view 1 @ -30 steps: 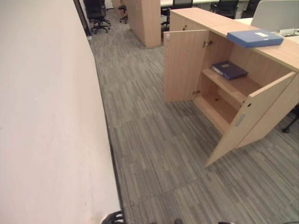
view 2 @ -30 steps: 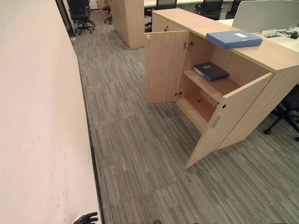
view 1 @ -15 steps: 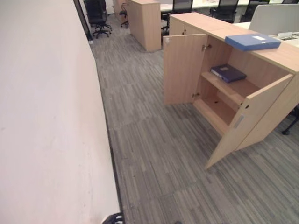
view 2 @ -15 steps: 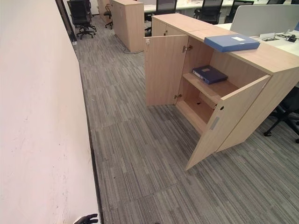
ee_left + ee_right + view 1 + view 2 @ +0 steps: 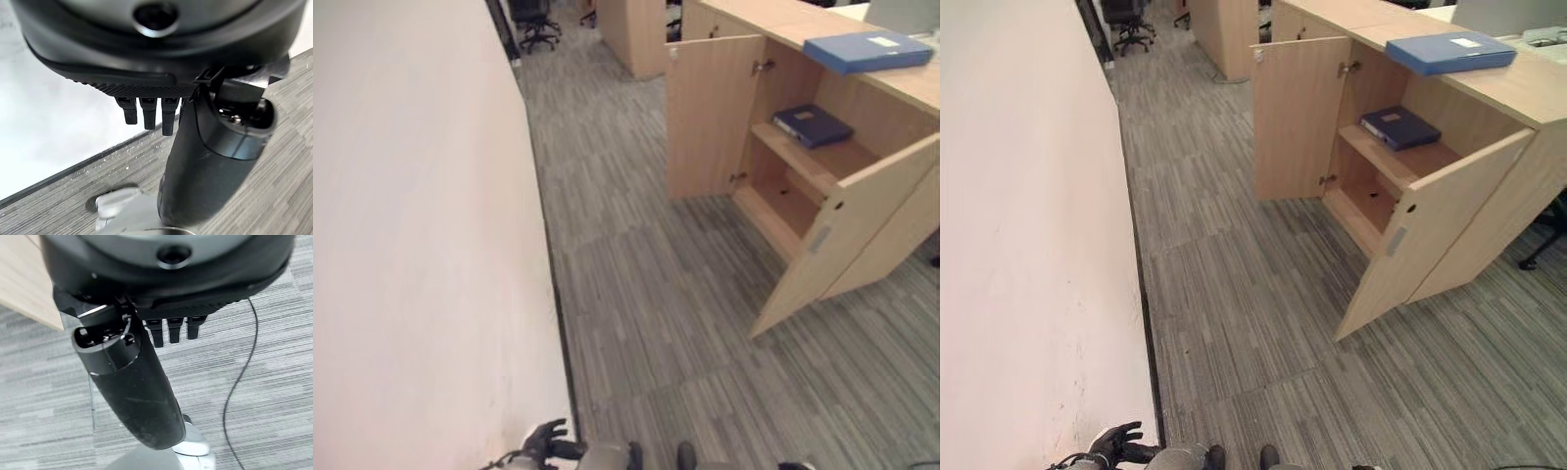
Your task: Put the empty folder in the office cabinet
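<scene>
Change: camera has tilted down; cabinet (image 5: 1400,147) sits higher in view.
Hands: left hand (image 5: 1114,446) and right hand (image 5: 168,298) relaxed, empty.
Progress: folder (image 5: 1449,51) lies atop cabinet, doors open; pickup and shelving remain.

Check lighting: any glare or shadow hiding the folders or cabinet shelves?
Left eye view: even light, no glare on the light blue folder atop the cabinet or the dark folder on its upper shelf; wall bright, flat. Right eye view: lower shelf shaded but readable.
</scene>
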`<state>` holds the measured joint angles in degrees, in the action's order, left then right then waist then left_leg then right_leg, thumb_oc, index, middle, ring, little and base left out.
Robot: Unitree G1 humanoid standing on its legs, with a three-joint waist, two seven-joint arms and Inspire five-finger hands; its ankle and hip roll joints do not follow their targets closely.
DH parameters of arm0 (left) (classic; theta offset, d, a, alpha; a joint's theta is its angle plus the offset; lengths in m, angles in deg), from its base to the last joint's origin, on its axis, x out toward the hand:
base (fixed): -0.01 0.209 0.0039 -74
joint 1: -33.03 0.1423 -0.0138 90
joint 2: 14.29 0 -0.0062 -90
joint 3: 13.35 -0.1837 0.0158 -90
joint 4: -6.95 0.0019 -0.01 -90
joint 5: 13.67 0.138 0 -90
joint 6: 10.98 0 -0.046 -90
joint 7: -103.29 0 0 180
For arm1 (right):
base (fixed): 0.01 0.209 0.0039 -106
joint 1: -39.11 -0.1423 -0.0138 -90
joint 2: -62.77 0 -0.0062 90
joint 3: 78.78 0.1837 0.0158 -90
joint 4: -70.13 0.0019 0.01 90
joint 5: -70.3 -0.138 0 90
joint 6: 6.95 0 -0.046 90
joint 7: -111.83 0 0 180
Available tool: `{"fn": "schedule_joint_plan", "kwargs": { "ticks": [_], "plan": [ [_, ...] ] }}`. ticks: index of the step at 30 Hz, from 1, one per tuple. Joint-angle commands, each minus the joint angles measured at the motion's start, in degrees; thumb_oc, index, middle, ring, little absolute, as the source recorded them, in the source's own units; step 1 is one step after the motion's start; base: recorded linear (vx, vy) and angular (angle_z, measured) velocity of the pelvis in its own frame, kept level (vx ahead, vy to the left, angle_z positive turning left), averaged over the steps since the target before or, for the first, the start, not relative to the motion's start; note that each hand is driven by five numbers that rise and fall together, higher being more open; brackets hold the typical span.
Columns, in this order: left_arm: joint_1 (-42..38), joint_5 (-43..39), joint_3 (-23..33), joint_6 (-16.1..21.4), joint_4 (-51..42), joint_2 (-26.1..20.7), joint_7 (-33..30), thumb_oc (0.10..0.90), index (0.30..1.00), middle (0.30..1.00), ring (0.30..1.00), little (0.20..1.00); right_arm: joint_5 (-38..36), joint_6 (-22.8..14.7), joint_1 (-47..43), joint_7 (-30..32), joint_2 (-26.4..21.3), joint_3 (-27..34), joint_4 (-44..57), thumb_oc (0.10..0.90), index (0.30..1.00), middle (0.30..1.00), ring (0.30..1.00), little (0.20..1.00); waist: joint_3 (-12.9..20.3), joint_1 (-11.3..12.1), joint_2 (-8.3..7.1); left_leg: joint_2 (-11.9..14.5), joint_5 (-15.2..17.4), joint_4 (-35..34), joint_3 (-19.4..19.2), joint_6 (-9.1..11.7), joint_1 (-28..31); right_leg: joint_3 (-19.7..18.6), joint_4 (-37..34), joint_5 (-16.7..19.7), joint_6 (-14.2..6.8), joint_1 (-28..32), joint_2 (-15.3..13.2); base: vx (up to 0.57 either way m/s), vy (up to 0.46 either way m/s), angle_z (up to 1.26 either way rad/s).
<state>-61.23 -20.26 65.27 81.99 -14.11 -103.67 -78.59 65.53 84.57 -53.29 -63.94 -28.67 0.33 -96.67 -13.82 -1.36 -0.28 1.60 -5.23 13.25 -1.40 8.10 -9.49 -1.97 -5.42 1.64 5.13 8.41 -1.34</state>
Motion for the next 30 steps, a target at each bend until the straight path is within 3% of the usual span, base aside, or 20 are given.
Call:
{"fn": "schedule_joint_plan", "kwargs": {
  "ticks": [1, 5, 7, 11, 12, 15, 16, 17, 19, 20, 21, 22, 23, 24, 25, 26, 27, 28, 29, 30],
  "plan": [
    [1.8, -1.5, -3.0, 1.2, -3.4, -0.2, 0.5, 0.800, 0.900, 0.900, 0.900, 0.900, -1.6, -0.2, 0.5, 0.6, -3.9, 0.8, 1.5, 0.800, 0.900, 0.900, 0.900, 0.900, -0.9, 2.3, 2.55, 1.3, -2.5, -6.8, 1.0, -3.3, -3.5, -5.0, 4.5, -11.6, -5.6, 7.2, 2.9, 0.24, 0.036, 0.16],
    [3.4, -1.3, -2.2, 1.1, -3.1, -0.1, 0.5, 0.800, 0.900, 0.900, 0.900, 0.900, -1.4, -0.2, 0.6, 0.7, -4.0, 0.5, 1.5, 0.800, 0.900, 0.900, 0.900, 0.900, -0.3, 4.6, 2.85, 2.0, -4.9, -16.0, 0.1, -2.9, -8.0, -9.9, 7.3, -17.2, -5.1, 12.4, 2.2, 0.44, 0.074, -0.14],
    [4.6, -0.8, -2.0, 1.0, -2.8, 0.1, 0.6, 0.800, 0.900, 0.900, 0.900, 0.900, -1.4, -0.1, 0.9, 0.5, -3.8, 0.8, 1.2, 0.800, 0.900, 0.900, 0.900, 0.900, 0.4, 5.7, 3.04, 3.2, -6.2, -16.5, -0.9, -2.4, -10.1, -12.5, 7.7, -19.1, -5.1, 15.4, 1.4, 0.49, 0.123, -0.72],
    [5.8, 0.0, -1.8, 1.0, -2.4, 0.1, 0.7, 0.800, 0.900, 0.900, 0.900, 0.900, -1.0, 0.0, 1.1, 0.2, -3.5, 0.5, 0.9, 0.800, 0.900, 0.900, 0.900, 0.900, 1.2, 7.3, 2.68, 4.0, -7.8, -16.0, -3.0, -2.1, -12.0, -15.0, 7.6, -20.1, -5.5, 18.7, -0.8, 0.44, 0.133, -0.56],
    [6.1, 0.3, -1.6, 0.9, -1.8, 0.2, 0.9, 0.800, 0.900, 0.900, 0.900, 0.900, -0.5, 0.1, 1.1, 0.0, -3.2, 0.4, 0.7, 0.800, 0.900, 0.900, 0.900, 0.900, 1.9, 7.9, 2.52, 4.1, -7.6, -16.3, -2.6, -2.4, -11.8, -16.1, 7.7, -20.3, -5.7, 19.5, -1.4, 0.48, 0.158, -0.55],
    [6.1, -0.1, -1.4, 1.0, -1.4, 0.3, 0.6, 0.800, 0.900, 0.900, 0.900, 0.900, -0.1, 0.2, 1.2, -0.2, -2.2, 0.3, 0.2, 0.800, 0.900, 0.900, 0.900, 0.900, 3.2, 8.9, 1.26, 3.2, -11.2, -15.0, -0.8, -2.3, -11.9, -16.9, 8.5, -18.3, -7.6, 19.3, -3.8, 0.47, 0.155, -0.31],
    [6.0, 0.0, -1.5, 1.3, -1.6, 0.2, 0.5, 0.800, 0.900, 0.900, 0.900, 0.900, 0.6, 0.3, 1.4, -0.4, -1.8, 0.0, 0.0, 0.800, 0.900, 0.900, 0.900, 0.900, 4.3, 9.6, 0.04, 2.2, -11.0, -13.3, -0.1, -2.7, -12.4, -17.2, 9.5, -15.0, -9.4, 18.3, -5.8, 0.47, 0.151, -0.35],
    [6.0, 0.0, -1.5, 1.3, -1.6, 0.2, 0.5, 0.800, 0.900, 0.900, 0.900, 0.900, 0.6, 0.3, 1.4, -0.4, -1.8, 0.0, 0.0, 0.800, 0.900, 0.900, 0.900, 0.900, 4.5, 9.6, -0.11, 2.1, -11.0, -13.2, -0.2, -2.7, -12.6, -17.2, 9.4, -14.9, -9.4, 18.2, -5.9, 0.48, 0.152, -0.35],
    [5.8, 0.1, -1.9, 1.4, -2.7, 0.1, 0.6, 0.800, 0.900, 0.900, 0.900, 0.900, 0.9, 0.3, 1.5, -0.5, -1.6, 0.1, 0.0, 0.800, 0.900, 0.900, 0.900, 0.900, 5.6, 9.9, -1.34, 0.6, -8.9, -11.4, -1.0, -3.7, -12.1, -17.2, 12.5, -5.0, -12.6, 15.9, -7.6, 0.35, 0.106, 0.05],
    [5.6, -0.5, -2.3, 1.7, -5.0, -0.5, 0.8, 0.800, 0.900, 0.900, 0.900, 0.900, 1.0, 0.0, 0.7, -0.7, -1.7, -0.4, 1.1, 0.800, 0.900, 0.900, 0.900, 0.900, 5.4, 10.4, -1.37, 0.1, -6.6, -11.2, -1.2, -5.0, -10.6, -18.1, 18.1, 5.8, -16.4, 12.3, -7.3, 0.28, 0.080, 0.21],
    [5.6, -0.5, -2.3, 1.7, -5.0, -0.4, 0.7, 0.800, 0.900, 0.900, 0.900, 0.900, 1.0, 0.0, 0.7, -0.7, -1.7, -0.4, 1.1, 0.800, 0.900, 0.900, 0.900, 0.900, 5.4, 10.1, -1.87, -0.6, -6.4, -11.4, -1.1, -5.0, -10.4, -17.5, 18.6, 5.1, -16.2, 12.4, -7.7, 0.44, 0.200, -0.05],
    [4.7, -1.4, -2.8, 1.8, -8.1, -1.8, 0.7, 0.800, 0.900, 0.900, 0.900, 0.900, 0.5, -0.4, -1.1, -0.5, -2.1, -0.5, 2.9, 0.800, 0.900, 0.900, 0.900, 0.900, 4.0, 9.8, -0.39, -0.6, -3.7, -11.1, -0.8, -6.5, -7.4, -14.9, 27.9, 12.7, -18.0, 6.5, -6.9, 0.27, 0.109, -0.14],
    [4.7, -1.4, -2.8, 1.8, -8.1, -1.7, 0.7, 0.800, 0.900, 0.900, 0.900, 0.900, 0.5, -0.4, -1.1, -0.6, -2.1, -0.4, 2.9, 0.800, 0.900, 0.900, 0.900, 0.900, 4.0, 9.7, -0.62, -0.9, -3.5, -11.2, -0.8, -6.5, -7.3, -14.6, 28.3, 12.3, -17.8, 6.5, -7.1, 0.36, 0.212, -0.19],
    [4.6, -1.7, -2.8, 1.8, -8.9, -2.0, 0.4, 0.800, 0.900, 0.900, 0.900, 0.900, 0.1, -0.4, -1.9, -0.4, -2.1, -0.1, 3.3, 0.800, 0.900, 0.900, 0.900, 0.900, 3.3, 9.2, 0.58, -0.7, -2.4, -11.3, -0.4, -7.3, -5.3, -12.4, 33.1, 12.7, -17.8, 3.6, -6.4, 0.38, 0.302, 0.14],
    [3.8, -2.8, -2.4, 1.8, -9.8, -2.7, -0.3, 0.800, 0.900, 0.900, 0.900, 0.900, -2.7, -0.9, -3.1, 0.5, -2.3, 2.0, 4.6, 0.800, 0.900, 0.900, 0.900, 0.900, 1.8, 7.4, 3.52, -0.5, 0.0, -12.1, 0.4, -9.1, -0.3, -9.4, 40.0, 10.6, -16.7, -2.3, -3.8, 0.38, 0.303, 0.26],
    [3.8, -2.8, -2.4, 1.8, -9.8, -2.7, -0.3, 0.800, 0.900, 0.900, 0.900, 0.900, -2.7, -0.9, -3.1, 0.5, -2.3, 2.1, 4.6, 0.800, 0.900, 0.900, 0.900, 0.900, 1.8, 7.3, 3.14, -1.0, 0.2, -12.2, 0.5, -9.1, -0.1, -9.2, 40.4, 10.0, -16.6, -2.2, -4.2, 0.56, 0.377, 0.32],
    [3.6, -3.7, -1.4, 1.9, -10.5, -2.9, -0.5, 0.800, 0.900, 0.900, 0.900, 0.900, -4.7, -1.4, -3.4, 0.8, -2.3, 3.0, 5.1, 0.800, 0.900, 0.900, 0.900, 0.900, 0.5, 4.7, 4.72, -2.2, 2.2, -13.5, 2.2, -10.1, 5.4, -7.8, 44.3, 3.5, -15.3, -8.4, -0.1, 0.31, 0.154, 0.30],
    [3.6, -3.7, -1.4, 1.9, -10.5, -2.9, -0.5, 0.800, 0.900, 0.900, 0.900, 0.900, -4.7, -1.4, -3.4, 0.8, -2.3, 3.0, 5.1, 0.800, 0.900, 0.900, 0.900, 0.900, 0.5, 4.7, 4.84, -2.0, 2.1, -13.5, 2.3, -10.1, 5.4, -7.7, 44.2, 3.6, -15.3, -8.5, 0.0, 0.44, 0.207, 0.09],
    [3.8, -3.9, -1.2, 1.9, -11.0, -3.0, -0.4, 0.800, 0.900, 0.900, 0.900, 0.900, -4.8, -1.5, -3.3, 0.7, -2.3, 3.1, 5.2, 0.800, 0.900, 0.900, 0.900, 0.900, -0.2, 3.5, 5.17, -2.7, 3.1, -14.1, 3.4, -10.5, 8.0, -6.4, 44.2, 0.5, -15.1, -11.2, 1.4, 0.45, 0.078, 0.06],
    [3.6, -3.9, -1.1, 1.5, -11.0, -3.1, 0.1, 0.800, 0.900, 0.900, 0.900, 0.900, -4.1, -1.1, -3.2, 0.8, -2.7, 2.8, 4.6, 0.800, 0.900, 0.900, 0.900, 0.900, -0.8, 2.0, 5.84, -3.0, 5.0, -15.0, 4.3, -10.4, 11.4, -2.4, 36.5, -4.2, -13.9, -15.6, 2.0, 0.47, 0.075, 0.02]
  ]
}}
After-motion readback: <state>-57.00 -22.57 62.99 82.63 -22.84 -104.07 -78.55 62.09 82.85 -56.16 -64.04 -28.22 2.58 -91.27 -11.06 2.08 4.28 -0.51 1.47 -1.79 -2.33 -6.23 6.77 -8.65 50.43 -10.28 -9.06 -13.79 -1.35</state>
